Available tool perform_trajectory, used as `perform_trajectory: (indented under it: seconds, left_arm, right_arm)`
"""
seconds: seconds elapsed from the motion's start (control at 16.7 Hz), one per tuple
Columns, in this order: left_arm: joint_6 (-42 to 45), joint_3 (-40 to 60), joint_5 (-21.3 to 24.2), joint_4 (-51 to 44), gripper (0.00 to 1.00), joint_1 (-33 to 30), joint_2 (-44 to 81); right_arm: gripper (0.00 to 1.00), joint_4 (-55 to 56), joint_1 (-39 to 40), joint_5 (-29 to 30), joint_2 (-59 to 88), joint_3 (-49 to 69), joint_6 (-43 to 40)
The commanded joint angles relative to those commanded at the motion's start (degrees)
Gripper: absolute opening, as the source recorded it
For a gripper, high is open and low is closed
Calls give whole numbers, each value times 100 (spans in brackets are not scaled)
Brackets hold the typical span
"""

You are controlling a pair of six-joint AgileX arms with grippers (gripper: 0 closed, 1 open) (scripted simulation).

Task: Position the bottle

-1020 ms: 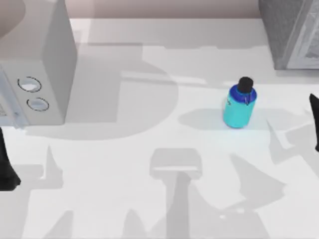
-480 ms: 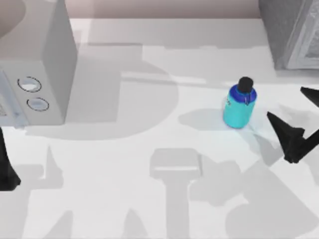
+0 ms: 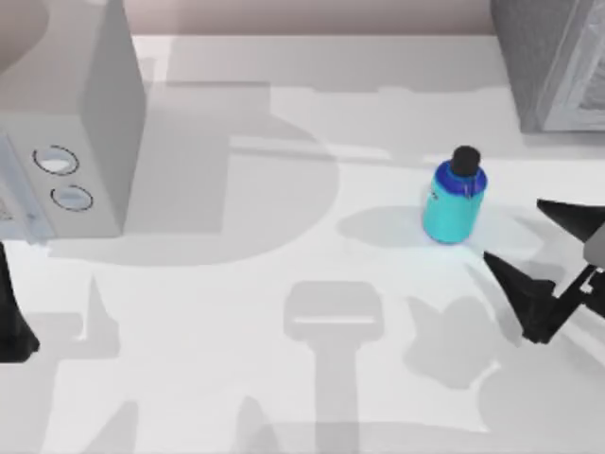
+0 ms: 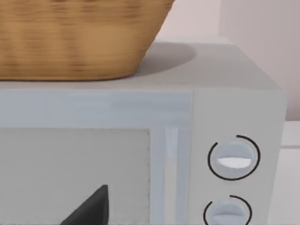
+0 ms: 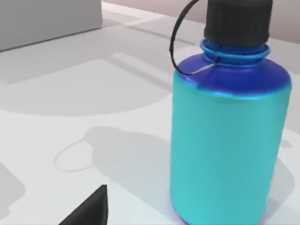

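The bottle (image 3: 453, 203) stands upright on the white table, right of centre, with a cyan body, a blue shoulder and a black cap. My right gripper (image 3: 512, 231) is open just to its right and slightly nearer the front edge, its two dark fingers spread toward the bottle without touching it. The right wrist view has the bottle (image 5: 227, 136) close up, with a thin black loop hanging from the cap and one dark fingertip (image 5: 90, 210) low in the picture. My left arm (image 3: 11, 317) is parked at the table's left edge.
A grey microwave (image 3: 71, 132) with two round dials fills the back left; a wicker basket (image 4: 79, 37) rests on top of it. A grey cabinet (image 3: 553, 61) stands at the back right. Bare white tabletop (image 3: 312, 284) lies between the microwave and the bottle.
My right gripper has come in from the right edge toward the bottle, its fingers now spread beside it. The bottle and the left arm have not moved.
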Motion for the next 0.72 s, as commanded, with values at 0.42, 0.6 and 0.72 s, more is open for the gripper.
perform_trajectory:
  seconds: [0.42,0.6,0.72]
  left_arm:
    - [0,0,0,0,100,0,0]
    - [0,0,0,0,100,0,0]
    - [0,0,0,0,100,0,0]
  right_arm:
    - [100,-68,72,70,11,72,11]
    - [100,-376,396,395,157,569,63]
    - [100,-667,689,687,291,1025,107]
